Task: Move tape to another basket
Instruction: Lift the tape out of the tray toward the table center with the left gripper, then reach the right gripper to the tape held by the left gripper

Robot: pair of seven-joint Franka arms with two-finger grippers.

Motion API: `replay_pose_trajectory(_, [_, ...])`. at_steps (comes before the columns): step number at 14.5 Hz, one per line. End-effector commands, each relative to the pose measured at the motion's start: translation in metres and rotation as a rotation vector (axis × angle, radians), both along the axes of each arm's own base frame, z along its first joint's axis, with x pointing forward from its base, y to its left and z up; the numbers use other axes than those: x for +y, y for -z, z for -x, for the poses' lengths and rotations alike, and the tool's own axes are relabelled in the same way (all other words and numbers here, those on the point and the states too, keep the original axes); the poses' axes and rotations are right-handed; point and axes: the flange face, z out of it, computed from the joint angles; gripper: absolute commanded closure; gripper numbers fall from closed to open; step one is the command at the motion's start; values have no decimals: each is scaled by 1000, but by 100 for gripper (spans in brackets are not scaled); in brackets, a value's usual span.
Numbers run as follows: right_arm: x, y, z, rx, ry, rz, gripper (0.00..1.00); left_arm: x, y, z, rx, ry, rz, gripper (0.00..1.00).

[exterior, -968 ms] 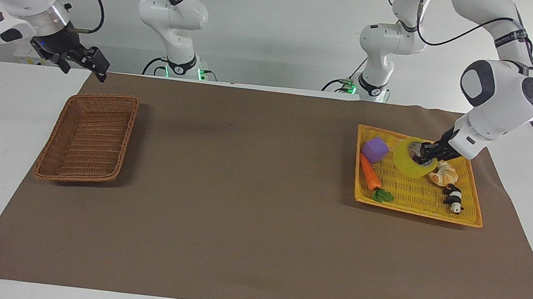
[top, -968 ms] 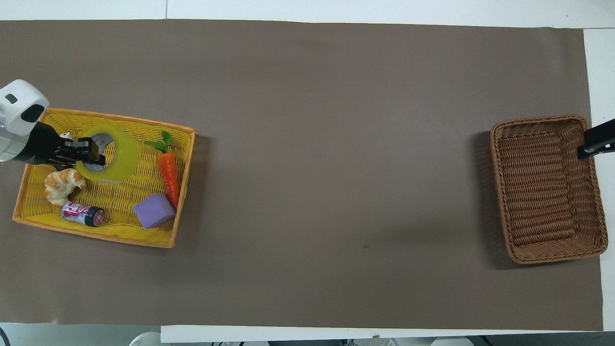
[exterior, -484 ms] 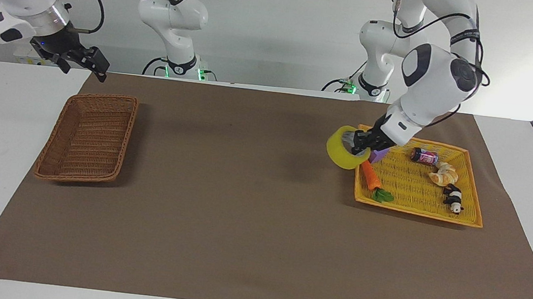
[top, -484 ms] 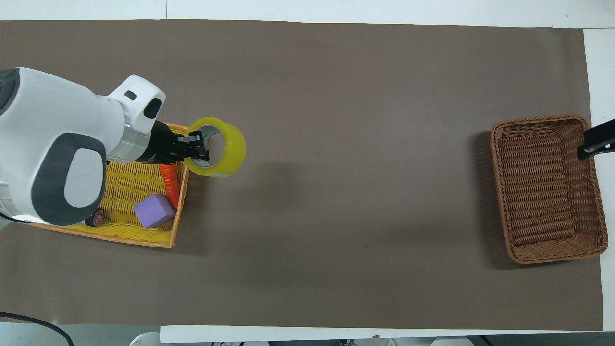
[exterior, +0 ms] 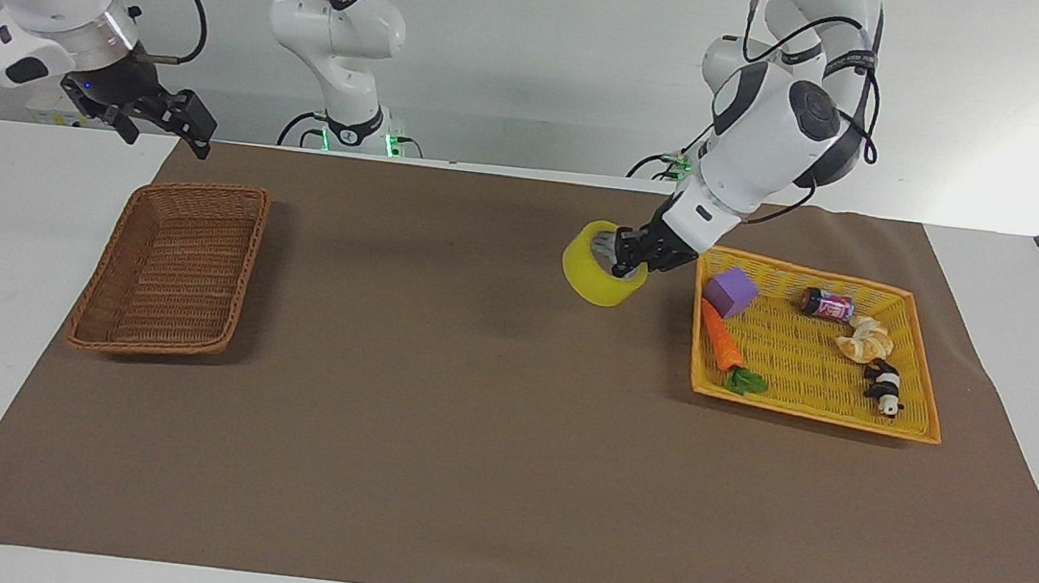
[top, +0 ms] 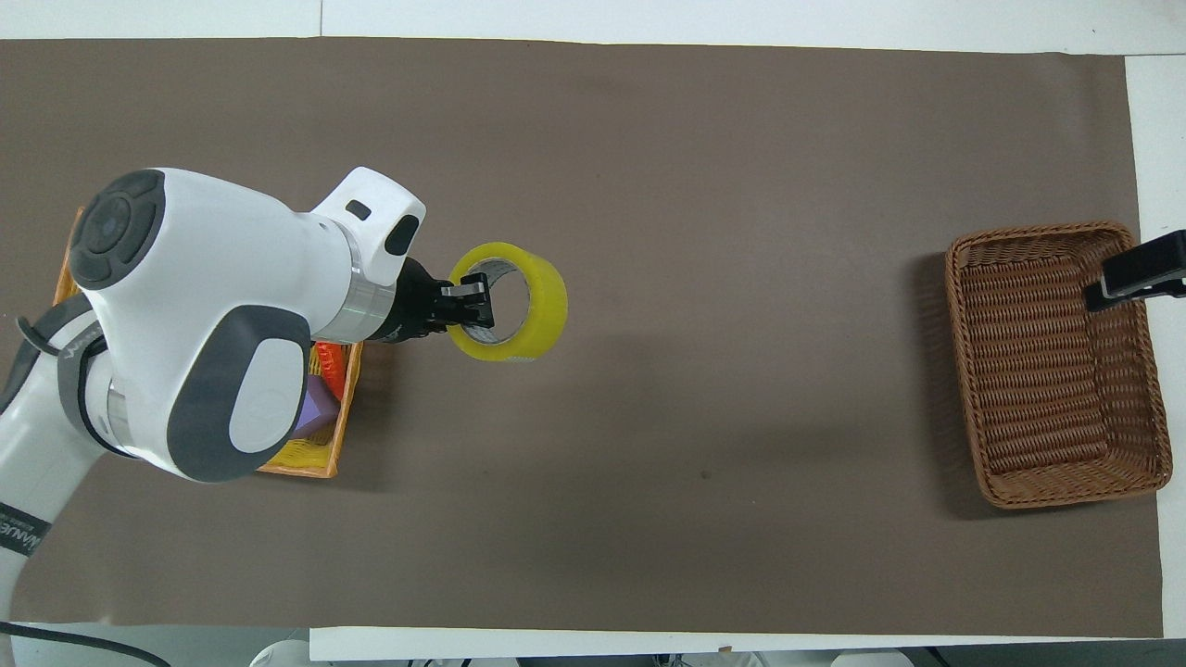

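The tape (exterior: 600, 279), a wide yellow roll, hangs in the air over the brown mat just outside the yellow tray (exterior: 811, 366). My left gripper (exterior: 627, 257) is shut on the roll's wall, one finger inside the core. From overhead the tape (top: 536, 313) shows as a ring, with the left gripper (top: 474, 310) gripping the side toward the tray. The brown wicker basket (exterior: 175, 265) sits empty at the right arm's end of the table. My right gripper (exterior: 165, 127) waits open in the air above the basket's (top: 1038, 371) outer rim, and only the right gripper's tip (top: 1135, 278) shows from overhead.
The yellow tray holds a purple cube (exterior: 732, 292), a carrot (exterior: 722, 337), a small can (exterior: 827, 306), a croissant (exterior: 865, 339) and a panda figure (exterior: 884, 386). A wide stretch of brown mat (exterior: 434, 369) lies between tray and basket.
The left gripper has lifted the tape out of the yellow tray and carried it over the tray's rim toward the middle of the table. The right arm has barely moved.
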Motion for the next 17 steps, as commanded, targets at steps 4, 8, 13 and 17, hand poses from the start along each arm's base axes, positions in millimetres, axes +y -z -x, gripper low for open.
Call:
replay_pose_trajectory(4, [73, 30, -1, -97, -3, -470, 1, -31, -22, -4, -1, -43, 55, 100])
replay_pose_trajectory(8, [174, 65, 7, -201, 31, -610, 1, -38, -22, -1, 4, -36, 54, 100])
replay_pose_trajectory(13, [265, 90, 20, -201, 54, -759, 1, -41, -20, 2, 11, -37, 50, 100])
replay_pose_trajectory(17, [303, 120, 28, -189, 87, -807, 1, -39, -20, 1, 11, -42, 50, 100])
